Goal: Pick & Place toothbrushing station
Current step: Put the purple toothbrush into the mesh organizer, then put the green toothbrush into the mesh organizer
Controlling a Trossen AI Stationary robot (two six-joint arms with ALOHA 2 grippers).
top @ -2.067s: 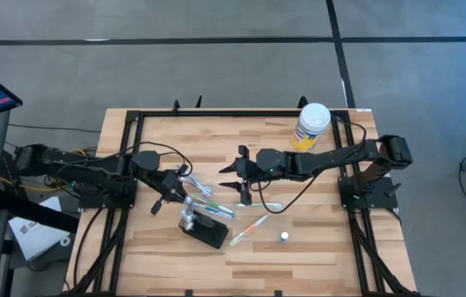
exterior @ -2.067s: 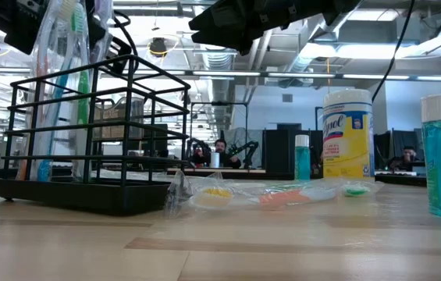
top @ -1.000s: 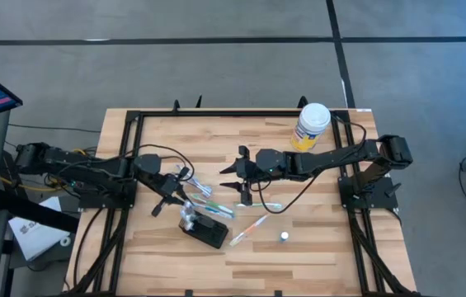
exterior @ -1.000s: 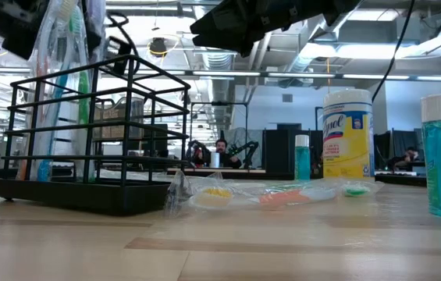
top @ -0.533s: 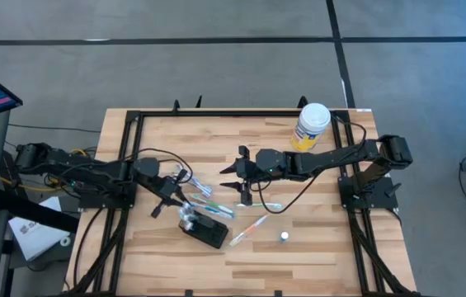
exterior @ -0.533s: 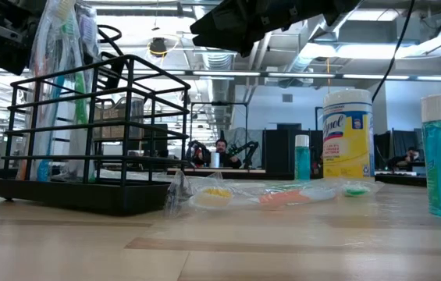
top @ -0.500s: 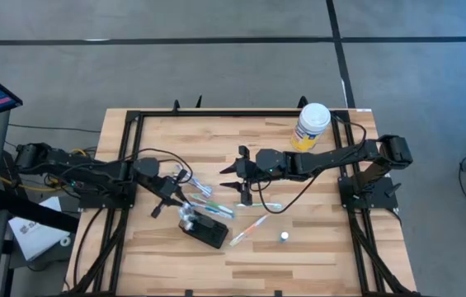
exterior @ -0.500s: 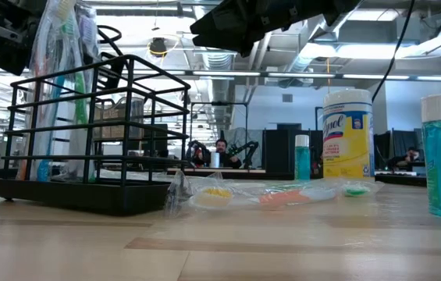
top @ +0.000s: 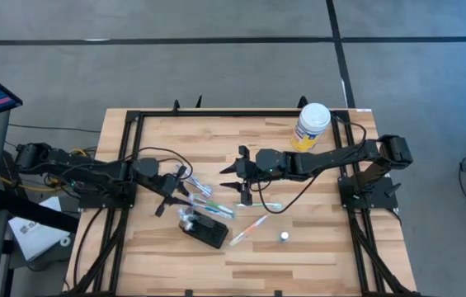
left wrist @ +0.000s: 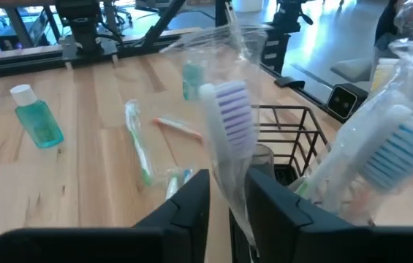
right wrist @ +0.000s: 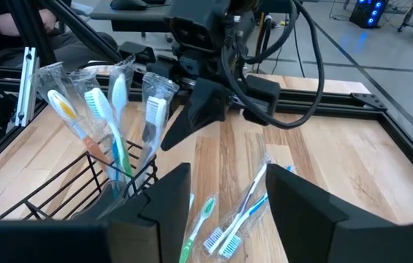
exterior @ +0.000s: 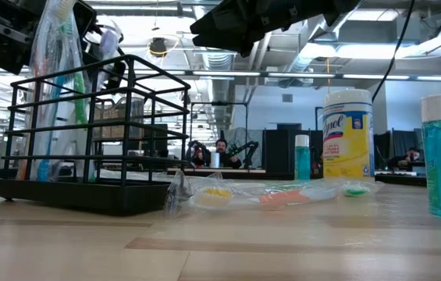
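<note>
Station: the toothbrushing station [top: 202,228], a black wire holder on a dark base, is seen at about 7 o'clock from the surface's [top: 315,247] middle, near the front edge; wrapped toothbrushes already stand in its left end.
Left claw: the left claw [top: 176,190] is placed at 10 o'clock of the station, just above it; a wrapped purple-bristled toothbrush [left wrist: 228,120] is seen standing between its parted fingers [left wrist: 191,201], and whether it is gripped or let go cannot be told.
Right claw: the right claw [top: 234,175] is held open and empty over the surface's middle, at 1 o'clock of the station.
Loose items: wrapped toothbrushes [top: 249,229] lie just at 3 o'clock of the station; a small blue bottle [top: 284,237] sits further out at 3 o'clock; a yellow-labelled canister [top: 309,126] stands at the far edge.
Step in hand: a brush is judged to be in the act of being released into the holder.
Next move: a straight lift clear of the bag tops is called for before any sideways travel.
Edges and room: open room is seen at 3 o'clock and 12 o'clock; the frame rail [top: 121,165] bounds the 9 o'clock side closely.
</note>
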